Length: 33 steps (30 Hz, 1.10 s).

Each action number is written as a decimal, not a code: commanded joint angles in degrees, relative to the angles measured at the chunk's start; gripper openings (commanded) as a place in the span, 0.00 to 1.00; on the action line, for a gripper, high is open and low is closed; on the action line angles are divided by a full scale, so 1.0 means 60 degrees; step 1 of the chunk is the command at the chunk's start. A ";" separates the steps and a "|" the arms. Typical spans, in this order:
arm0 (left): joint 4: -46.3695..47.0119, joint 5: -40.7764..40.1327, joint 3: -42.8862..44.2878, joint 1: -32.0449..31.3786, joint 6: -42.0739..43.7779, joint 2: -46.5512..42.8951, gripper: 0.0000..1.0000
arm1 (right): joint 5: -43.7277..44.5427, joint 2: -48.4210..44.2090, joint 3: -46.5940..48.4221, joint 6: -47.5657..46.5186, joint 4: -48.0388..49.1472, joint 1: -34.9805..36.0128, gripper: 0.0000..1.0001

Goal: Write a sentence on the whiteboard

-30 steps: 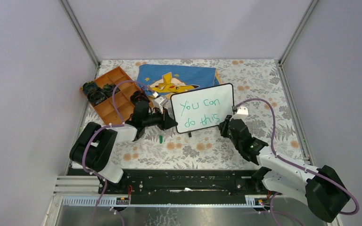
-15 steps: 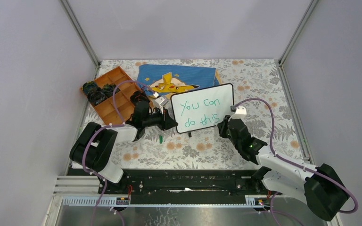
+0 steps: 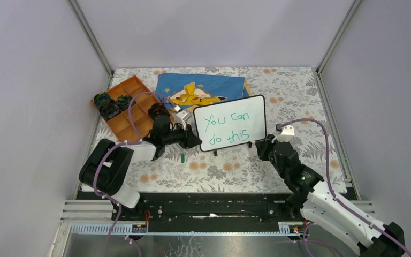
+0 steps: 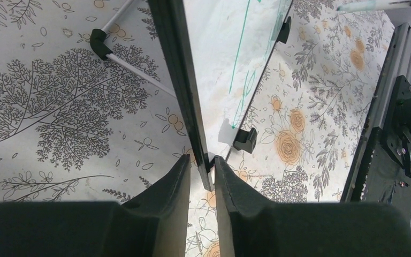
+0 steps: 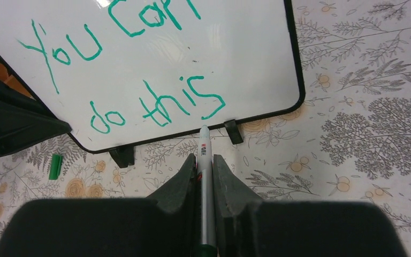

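Observation:
The whiteboard (image 3: 254, 107) stands tilted on its little black feet in the middle of the table, with the sentence (image 3: 226, 128) "You can do this" in green on two lines. My left gripper (image 3: 195, 140) straddles its lower left edge. In the left wrist view the black frame (image 4: 184, 80) lies between the fingers of that gripper (image 4: 200, 171), which stand slightly apart with a gap on one side. My right gripper (image 5: 204, 159) is shut on a silver marker (image 5: 203, 140), tip just off the board's (image 5: 246, 43) bottom edge. It (image 3: 262, 146) sits right of the board.
A green marker cap (image 3: 182, 158) lies on the floral cloth below the board's left corner. An orange compartment tray (image 3: 126, 104) with black parts is at the back left. A blue Pikachu cloth (image 3: 200, 88) lies behind the board. A black rail (image 3: 208, 206) runs along the near edge.
My right arm has lifted a little, keeping the marker close to the board. The left gripper's fingers have eased apart slightly around the board's edge.

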 commanded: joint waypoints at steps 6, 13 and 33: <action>-0.0239 -0.0415 -0.0008 -0.0046 0.0342 -0.0392 0.34 | 0.0689 -0.2114 0.0157 -0.0052 -0.1694 -0.0044 0.00; -0.0332 -0.0649 0.0006 -0.0053 0.0349 -0.0437 0.38 | 0.1226 -0.3068 -0.0283 -0.0130 -0.1437 -0.0048 0.00; -0.0285 -0.0706 0.0049 -0.0148 0.0323 -0.0472 0.39 | 0.1562 -0.1261 -0.0778 -0.1449 0.2832 -0.0052 0.00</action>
